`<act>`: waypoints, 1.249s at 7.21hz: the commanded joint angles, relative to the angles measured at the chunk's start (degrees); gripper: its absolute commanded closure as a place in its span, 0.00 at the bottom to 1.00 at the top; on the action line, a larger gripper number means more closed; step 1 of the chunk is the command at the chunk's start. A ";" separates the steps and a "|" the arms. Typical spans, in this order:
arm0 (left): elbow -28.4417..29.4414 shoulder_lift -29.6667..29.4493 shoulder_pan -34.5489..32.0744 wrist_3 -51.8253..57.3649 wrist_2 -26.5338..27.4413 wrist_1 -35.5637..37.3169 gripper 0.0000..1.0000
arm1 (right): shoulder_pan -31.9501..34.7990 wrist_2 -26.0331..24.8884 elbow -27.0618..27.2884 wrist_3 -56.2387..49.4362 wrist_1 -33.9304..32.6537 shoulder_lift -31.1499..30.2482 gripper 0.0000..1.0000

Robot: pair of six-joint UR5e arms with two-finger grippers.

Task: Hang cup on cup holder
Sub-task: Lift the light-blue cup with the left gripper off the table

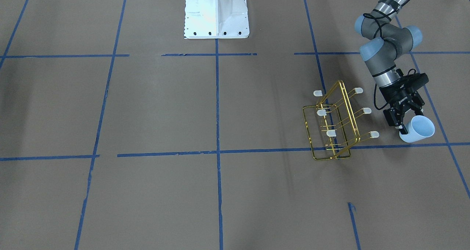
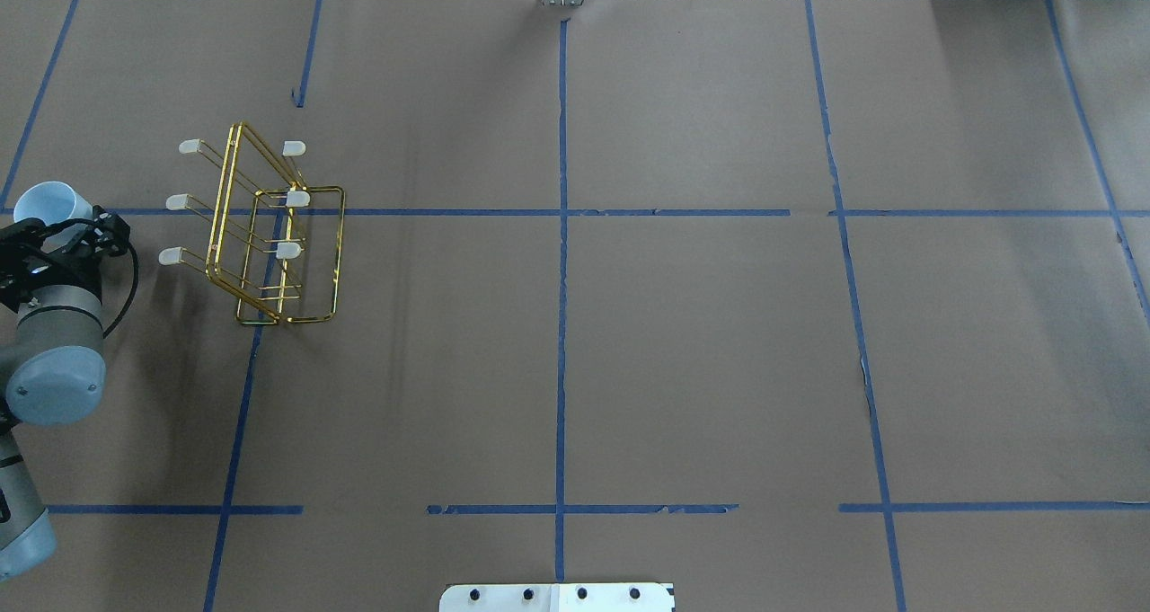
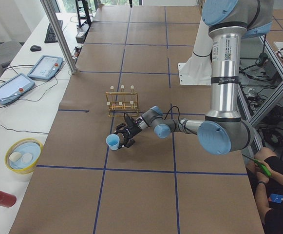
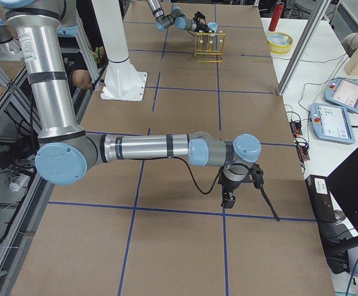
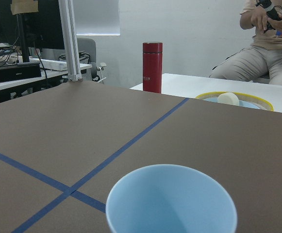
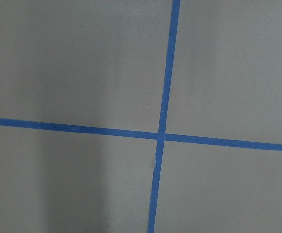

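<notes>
The pale blue cup [image 1: 419, 129] stands at the open fingers of my left gripper [image 1: 407, 122]. It is upright, with its open mouth pointing up. It also shows in the overhead view [image 2: 47, 205], the exterior left view [image 3: 113, 142], and the left wrist view [image 5: 172, 201], where it fills the bottom. The gold wire cup holder [image 1: 333, 127] stands on the table beside the cup, nearer the table's middle, with its white-capped prongs [image 1: 373, 134] empty. The overhead view shows the holder [image 2: 269, 235] to the right of the cup. My right gripper [image 4: 228, 198] hangs low over the table far away; I cannot tell whether it is open.
The white robot base [image 1: 216, 13] stands at the table's middle. A red bottle [image 5: 152, 67] and a yellow-rimmed bowl [image 5: 235, 99] sit on the side bench past the table's left end. A seated person [image 5: 269, 46] is beyond them. Blue tape lines [image 6: 162, 136] cross the brown table cover.
</notes>
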 commanded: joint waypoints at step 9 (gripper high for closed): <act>4.99 -1.81 -0.05 0.20 -0.15 -0.54 0.00 | -0.07 0.00 0.00 0.00 -0.08 0.00 0.00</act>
